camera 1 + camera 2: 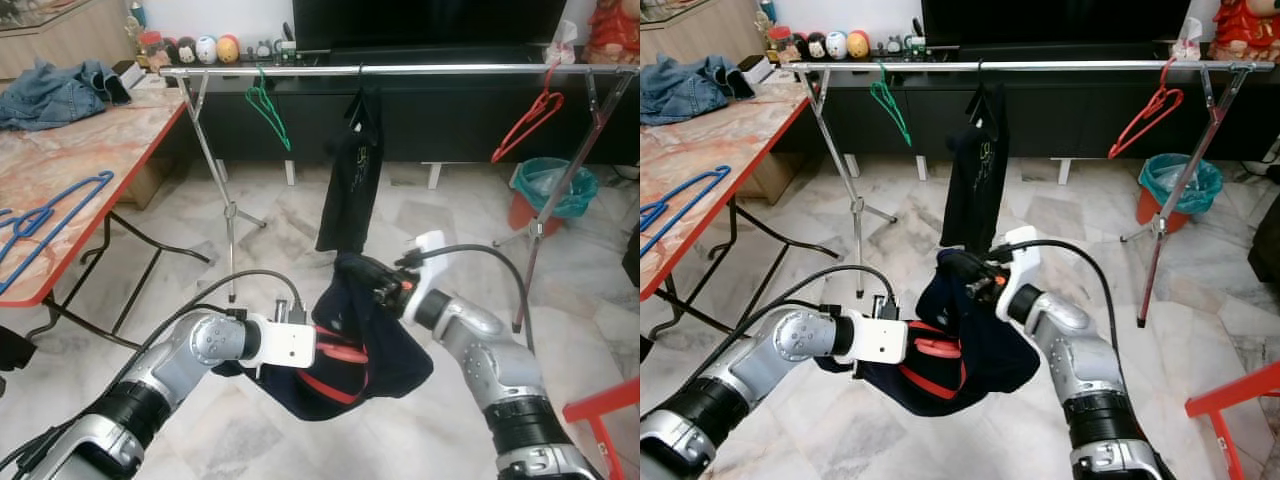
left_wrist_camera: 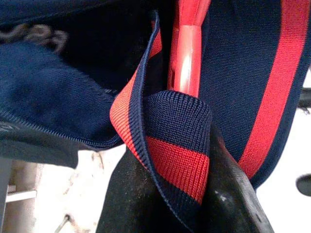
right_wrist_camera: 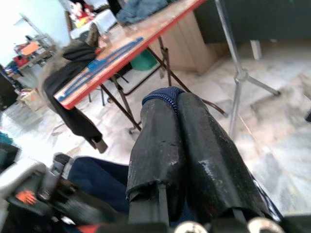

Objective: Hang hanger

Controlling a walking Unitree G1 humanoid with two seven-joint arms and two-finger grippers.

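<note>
My left gripper (image 1: 335,352) is buried in the folds of the navy garment (image 1: 385,350), and its fingers are pressed on the red-striped rib band together with the red hanger (image 2: 187,58) that runs through the cloth; from my wrist camera the plastic bar goes straight away from the fingers, along their line. My right gripper (image 1: 378,283) is a little higher and further forward, and its fingers (image 3: 170,145) are pressed together on a navy edge with a zipper, so it lifts the upper part of the garment while the rest sags between my two arms. The hanger's hook I cannot find; I judge it is hidden inside the cloth near my right gripper. The clothes rail (image 1: 450,69) lies ahead and well above both grippers, and its long axis goes across my front, from my left to my right. On it hang a green hanger (image 1: 266,105), a black garment (image 1: 352,180) straight ahead of me, and another red hanger (image 1: 528,124) far right. The free stretch of the rail between the black garment and that far hanger is nearer to my right arm, so I think the lift should be forward, up and a little to the right.
</note>
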